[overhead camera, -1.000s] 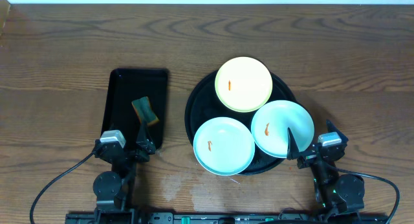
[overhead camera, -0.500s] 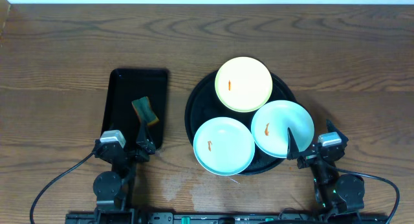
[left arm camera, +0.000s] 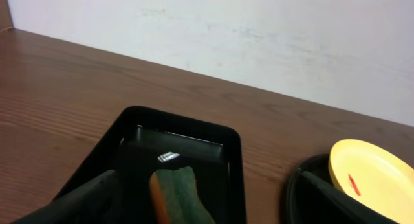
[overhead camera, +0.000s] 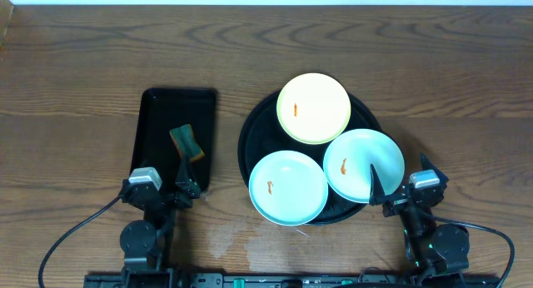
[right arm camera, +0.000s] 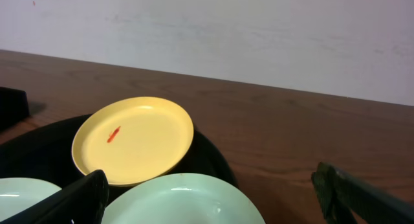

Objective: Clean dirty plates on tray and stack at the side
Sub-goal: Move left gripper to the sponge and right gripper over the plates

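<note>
Left claw [overhead camera: 164, 188]: fingers spread wide, empty, at the near end of the small rectangular tray [overhead camera: 158, 126] that holds the sponge [overhead camera: 186, 143].
Right claw [overhead camera: 398, 192]: fingers spread wide, empty, just beside the nearest mint plate [overhead camera: 364, 165].
Plates: three, on the round black tray [overhead camera: 246, 142], mid-desk [overhead camera: 83, 63]. The yellow plate [overhead camera: 313, 108] is farthest and the second mint plate [overhead camera: 288, 187] is near-left. Each has one orange smear.
Handling, judged: light, stiff, glossy, likely slippery. Pinch at the rim where the mint plates overhang the tray edge.
Views: only the overhead shows all three smears. The left wrist shows the sponge's orange and green layers. The right wrist shows the yellow plate's shallow side profile.
</note>
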You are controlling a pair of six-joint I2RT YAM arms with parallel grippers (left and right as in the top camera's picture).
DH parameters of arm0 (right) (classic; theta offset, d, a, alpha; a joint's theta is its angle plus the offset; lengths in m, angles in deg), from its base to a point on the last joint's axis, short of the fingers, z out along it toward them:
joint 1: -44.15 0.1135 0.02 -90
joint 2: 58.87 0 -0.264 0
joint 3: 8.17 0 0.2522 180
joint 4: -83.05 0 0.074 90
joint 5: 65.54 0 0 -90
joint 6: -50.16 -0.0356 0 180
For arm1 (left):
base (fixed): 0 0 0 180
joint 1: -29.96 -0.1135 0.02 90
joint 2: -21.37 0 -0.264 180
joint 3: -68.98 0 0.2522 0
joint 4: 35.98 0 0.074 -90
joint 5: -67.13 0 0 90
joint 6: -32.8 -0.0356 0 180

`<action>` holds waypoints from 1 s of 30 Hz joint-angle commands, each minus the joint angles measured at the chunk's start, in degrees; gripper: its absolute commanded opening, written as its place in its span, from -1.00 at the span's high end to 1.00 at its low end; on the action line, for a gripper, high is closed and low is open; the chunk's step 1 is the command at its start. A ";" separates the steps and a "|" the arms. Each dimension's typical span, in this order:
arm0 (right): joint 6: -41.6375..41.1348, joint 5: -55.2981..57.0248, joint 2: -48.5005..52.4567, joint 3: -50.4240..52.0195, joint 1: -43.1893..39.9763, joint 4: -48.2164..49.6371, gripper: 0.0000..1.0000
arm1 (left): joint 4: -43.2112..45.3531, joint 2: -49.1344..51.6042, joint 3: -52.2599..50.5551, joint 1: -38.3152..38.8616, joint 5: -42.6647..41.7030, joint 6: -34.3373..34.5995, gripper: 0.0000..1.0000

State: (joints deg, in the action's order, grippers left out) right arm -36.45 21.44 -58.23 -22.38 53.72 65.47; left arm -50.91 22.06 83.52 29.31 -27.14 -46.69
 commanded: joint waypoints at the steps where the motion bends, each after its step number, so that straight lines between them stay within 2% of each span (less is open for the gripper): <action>1: 0.31 -0.22 -0.26 0.13 -0.48 -0.09 -0.98 | -1.03 -0.09 -0.50 -0.20 -4.31 2.40 -0.74; 4: 0.52 -0.22 -0.26 0.13 -0.50 0.46 -0.98 | 4.20 -0.09 -0.50 -0.20 -10.08 3.30 -0.74; 8: 0.52 -0.44 -0.26 0.13 -0.48 1.49 -0.98 | 6.80 -0.09 -0.09 -0.20 -11.80 4.79 -0.74; 11: -1.88 -3.15 -0.26 0.13 -0.48 3.65 -0.99 | 5.03 0.07 1.55 -0.20 -11.80 5.73 -0.74; 14: -1.84 -7.54 -0.26 0.13 -0.48 10.23 -0.98 | 1.90 1.60 4.68 -0.20 -11.74 5.68 -0.74; 16: -1.99 -9.57 -0.11 -0.22 -0.48 14.45 -0.98 | -1.51 4.28 8.41 -0.26 -11.15 5.66 -0.74; 18: -3.45 -9.92 0.68 -2.56 -0.48 13.94 -0.98 | -5.01 9.03 13.20 -0.26 -9.77 5.66 -0.73; 21: -3.78 -9.90 4.68 -9.55 -0.48 6.58 -0.98 | -11.78 19.47 22.69 -0.26 -8.00 5.42 -0.74; 24: -3.78 -9.90 12.87 -20.20 -0.48 -4.72 -0.98 | -20.46 32.26 33.64 -0.26 -7.91 4.13 -0.74; 28: -3.80 -9.97 28.09 -36.39 -0.48 -19.39 -0.99 | -34.27 49.05 46.99 -0.26 -7.89 4.13 -0.74; 30: -3.80 -10.99 36.92 -44.76 -0.48 -26.25 -0.99 | -38.07 55.63 51.74 -0.26 -7.93 4.15 -0.74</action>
State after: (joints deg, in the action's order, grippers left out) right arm -39.66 11.91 -30.21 -58.51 53.72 43.81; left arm -85.95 70.58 129.79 29.29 -35.80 -42.06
